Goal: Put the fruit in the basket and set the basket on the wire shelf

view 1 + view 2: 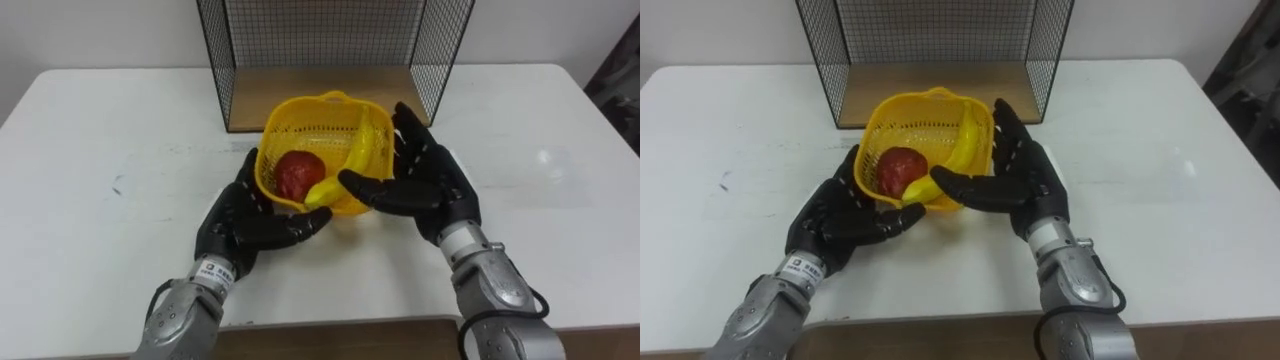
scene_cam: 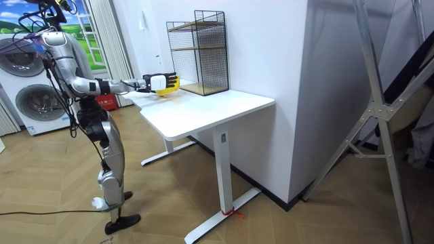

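With the right hand (image 1: 425, 180), flat and straight-fingered, presses against the right wall of the yellow basket (image 1: 300, 108), thumb reaching left across its near wall; with the left hand (image 1: 238, 222), likewise uncurled, props the near left side, thumb pointing right below the basket; holds it squeezed between the two palms, with no finger hooked over the rim; cannot tell whether lifted off the white table (image 1: 100, 150) or resting on it. Round, bright yellow plastic mesh; inside, a red fruit (image 1: 298, 175) at the left and a banana (image 1: 357, 158) leaning along the right wall, tip at the near rim. Just beyond, at the table's far edge, the black wire shelf (image 1: 330, 40) with a wooden floor (image 1: 255, 100). Stands at the table's end on the room view's left, both arms stretched forward over it.
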`<state>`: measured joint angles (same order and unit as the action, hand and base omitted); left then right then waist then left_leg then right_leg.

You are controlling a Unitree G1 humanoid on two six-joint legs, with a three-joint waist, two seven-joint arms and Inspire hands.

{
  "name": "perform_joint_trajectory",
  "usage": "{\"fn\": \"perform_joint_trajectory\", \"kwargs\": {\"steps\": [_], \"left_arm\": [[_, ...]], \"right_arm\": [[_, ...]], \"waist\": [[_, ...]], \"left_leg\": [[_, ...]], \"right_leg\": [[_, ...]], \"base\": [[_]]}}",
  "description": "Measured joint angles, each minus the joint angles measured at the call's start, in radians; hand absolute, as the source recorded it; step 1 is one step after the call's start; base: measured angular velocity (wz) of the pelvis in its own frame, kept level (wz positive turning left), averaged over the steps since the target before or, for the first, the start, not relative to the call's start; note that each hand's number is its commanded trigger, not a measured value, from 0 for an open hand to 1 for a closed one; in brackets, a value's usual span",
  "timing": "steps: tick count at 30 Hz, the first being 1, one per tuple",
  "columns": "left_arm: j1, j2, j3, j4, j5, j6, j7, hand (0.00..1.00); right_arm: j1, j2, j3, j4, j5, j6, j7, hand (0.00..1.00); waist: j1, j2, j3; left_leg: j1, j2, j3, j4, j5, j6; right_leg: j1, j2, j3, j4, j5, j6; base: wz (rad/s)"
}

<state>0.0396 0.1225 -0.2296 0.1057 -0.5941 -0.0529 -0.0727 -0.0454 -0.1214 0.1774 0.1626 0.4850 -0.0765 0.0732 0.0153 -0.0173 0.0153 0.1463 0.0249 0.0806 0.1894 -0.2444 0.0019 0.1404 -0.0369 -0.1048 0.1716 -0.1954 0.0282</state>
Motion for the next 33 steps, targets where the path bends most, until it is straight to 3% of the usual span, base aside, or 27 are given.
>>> {"fn": "perform_joint_trajectory", "kwargs": {"steps": [13, 16, 19, 26, 27, 28, 29, 30, 31, 33], "left_arm": [[-0.006, 0.000, 0.023, -0.030, 0.019, 0.000, 0.000, 0.00], [-0.013, -0.001, 0.023, -0.030, 0.020, 0.000, 0.000, 0.00], [-0.027, -0.001, 0.023, -0.030, 0.019, -0.002, 0.000, 0.00], [-0.034, 0.001, 0.020, -0.030, 0.019, -0.006, 0.000, 0.00], [-0.034, 0.001, 0.020, -0.030, 0.020, -0.006, 0.000, 0.00], [-0.034, 0.006, 0.032, -0.028, 0.019, -0.012, 0.000, 0.00], [-0.034, 0.010, 0.045, -0.027, 0.021, -0.021, 0.000, 0.00], [-0.034, 0.013, 0.076, -0.023, 0.023, -0.028, 0.001, 0.00], [-0.033, 0.007, 0.082, 0.000, 0.045, -0.027, 0.002, 0.00], [-0.021, 0.010, 0.072, 0.007, 0.055, -0.023, 0.001, 0.00]], "right_arm": [[-0.017, 0.006, -0.001, -0.058, -0.019, 0.000, -0.001, 0.00], [-0.018, 0.005, -0.001, -0.058, -0.014, -0.002, -0.009, 0.00], [-0.018, 0.006, 0.000, -0.058, -0.006, -0.032, -0.011, 0.00], [-0.018, 0.001, 0.000, -0.056, 0.019, -0.035, -0.019, 0.00], [-0.017, 0.000, 0.000, -0.049, 0.019, -0.035, -0.019, 0.00], [-0.017, 0.009, 0.000, -0.045, 0.010, -0.035, -0.017, 0.00], [-0.020, 0.013, 0.011, -0.047, 0.011, -0.036, -0.016, 0.00], [-0.020, 0.017, 0.042, -0.051, 0.014, -0.043, -0.016, 0.00], [-0.003, 0.013, 0.056, -0.048, 0.013, -0.045, -0.016, 0.00], [0.007, 0.003, 0.062, -0.021, 0.012, -0.047, -0.016, 0.00]], "waist": [[0.019, -0.015, 0.0019], [0.015, -0.014, 0.0036], [0.016, -0.017, 0.0089], [0.017, -0.017, 0.0109], [0.021, -0.014, 0.0130], [0.026, -0.012, 0.0141], [0.031, -0.014, 0.0171], [0.039, -0.033, 0.0166], [0.024, -0.027, 0.0207], [0.012, -0.030, 0.0208]], "left_leg": [[0.005, 0.001, -0.005, -0.002, 0.000, 0.000], [0.008, 0.001, -0.030, -0.001, 0.000, 0.000], [0.011, 0.002, -0.034, -0.001, 0.000, 0.000], [0.008, 0.006, -0.048, 0.007, 0.000, 0.000], [0.018, 0.022, -0.091, 0.011, 0.000, 0.000], [0.021, 0.039, -0.163, 0.020, -0.001, -0.002], [0.015, 0.047, -0.178, 0.035, -0.003, -0.006], [-0.007, 0.057, -0.173, 0.095, -0.025, -0.040], [-0.031, 0.077, -0.155, 0.183, -0.052, -0.072], [-0.070, 0.089, -0.100, 0.311, -0.065, -0.076]], "right_leg": [[0.004, 0.000, -0.009, -0.001, 0.000, 0.000], [0.006, 0.001, -0.024, 0.002, 0.000, 0.000], [0.021, 0.002, -0.037, -0.006, 0.000, 0.000], [0.013, 0.004, -0.044, 0.013, -0.002, -0.001], [-0.024, 0.009, -0.057, 0.086, -0.015, -0.007], [-0.076, 0.036, -0.051, 0.120, -0.053, -0.030], [-0.102, 0.059, -0.041, 0.089, -0.048, -0.052], [-0.138, 0.083, -0.042, 0.026, 0.072, -0.098], [-0.115, 0.093, -0.058, 0.053, 0.072, -0.107], [-0.082, 0.095, -0.042, 0.070, 0.050, -0.118]], "base": [[0.00], [0.09], [0.06], [0.01], [-0.24], [-0.40], [-0.64], [-0.34], [-0.12], [0.26]]}}
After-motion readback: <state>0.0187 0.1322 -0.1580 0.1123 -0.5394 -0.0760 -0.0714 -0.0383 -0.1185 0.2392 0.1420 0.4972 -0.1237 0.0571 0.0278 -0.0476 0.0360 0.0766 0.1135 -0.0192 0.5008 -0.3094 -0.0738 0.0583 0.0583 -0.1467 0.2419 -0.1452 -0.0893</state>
